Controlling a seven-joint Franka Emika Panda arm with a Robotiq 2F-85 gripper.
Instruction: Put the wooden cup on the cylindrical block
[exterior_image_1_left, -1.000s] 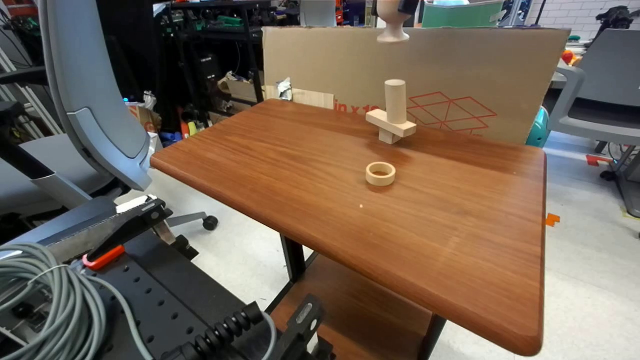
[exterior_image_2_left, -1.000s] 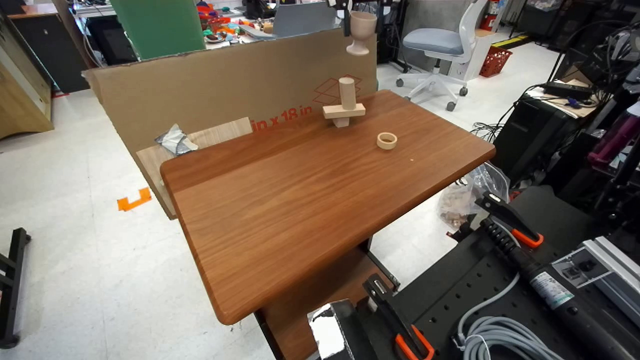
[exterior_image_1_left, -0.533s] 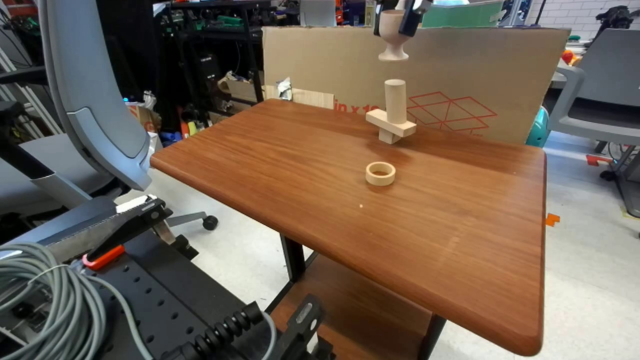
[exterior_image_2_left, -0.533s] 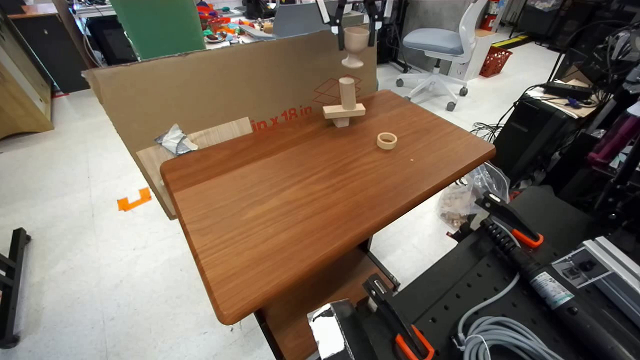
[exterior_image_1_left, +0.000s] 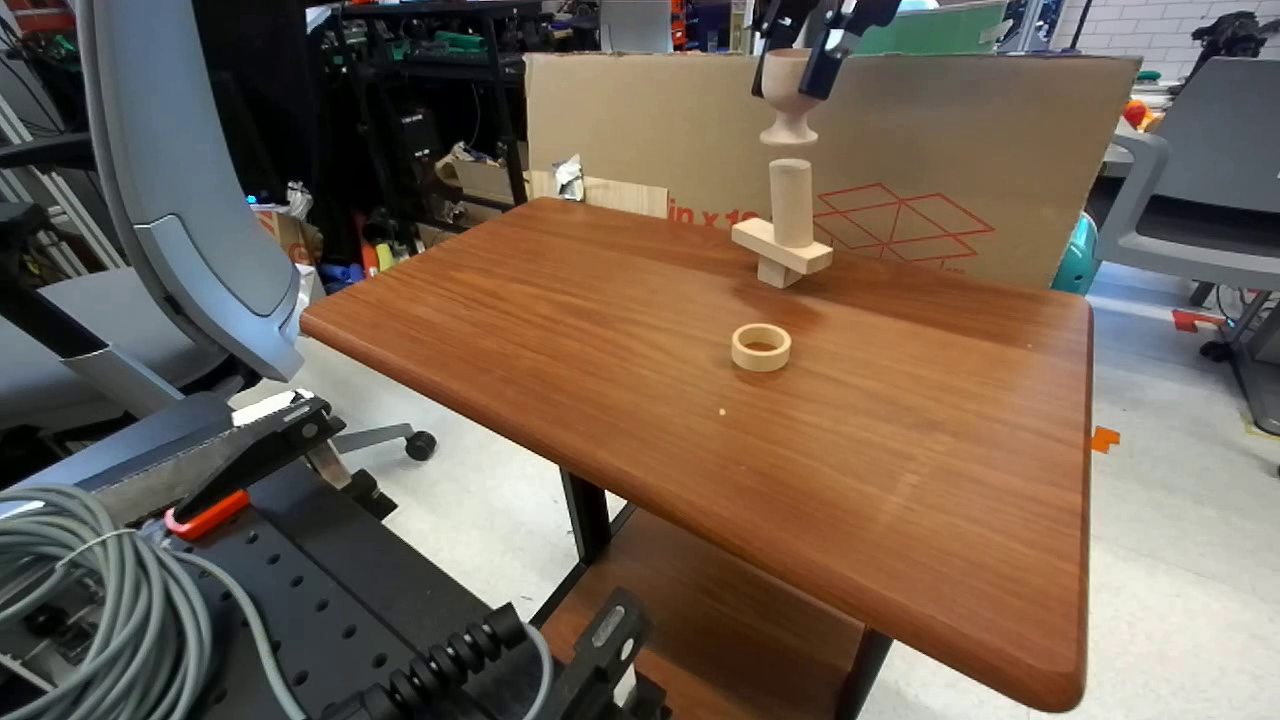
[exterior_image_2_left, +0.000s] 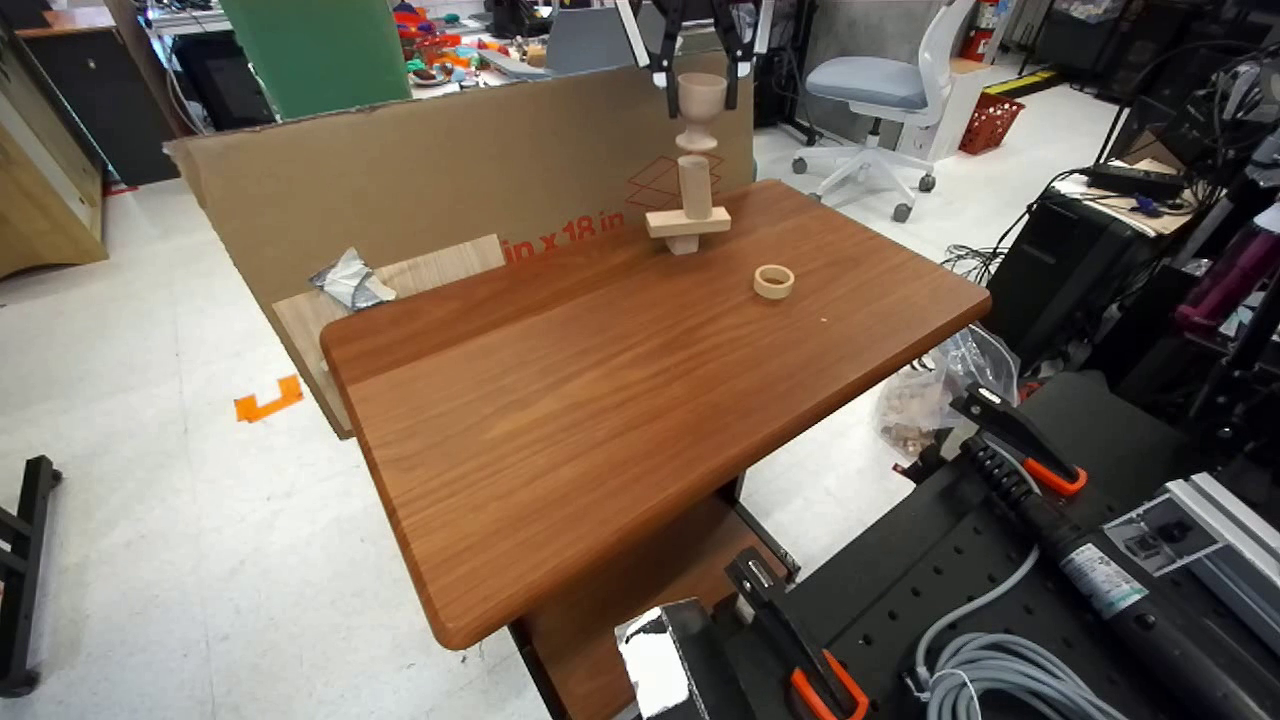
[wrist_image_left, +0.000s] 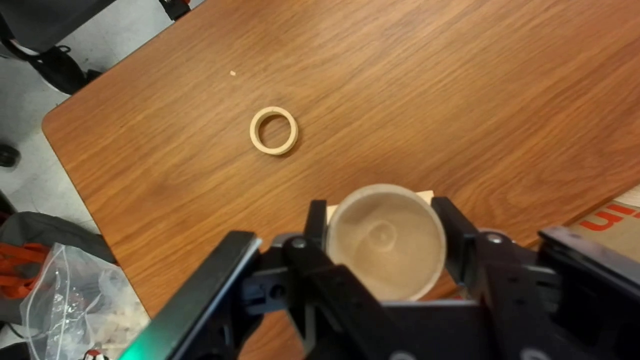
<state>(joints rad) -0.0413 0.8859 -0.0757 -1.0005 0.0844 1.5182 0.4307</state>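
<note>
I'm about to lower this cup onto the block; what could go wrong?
The cup might tip, its foot looking wider than the block beneath. Bumping could topple the block, which stands on a plank over a smaller piece. The cup hides the block's top in the wrist view, so aim could stray.

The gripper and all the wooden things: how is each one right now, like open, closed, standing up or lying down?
gripper: closed on the wooden cup
wooden cup: upright, mouth up, nothing seen inside, held just above the cylindrical block, not touching it
cylindrical block: standing upright on the flat wooden bar
flat wooden bar: lying flat across the small block
small block: on the table, under the bar
wooden ring: lying flat on the table
</note>
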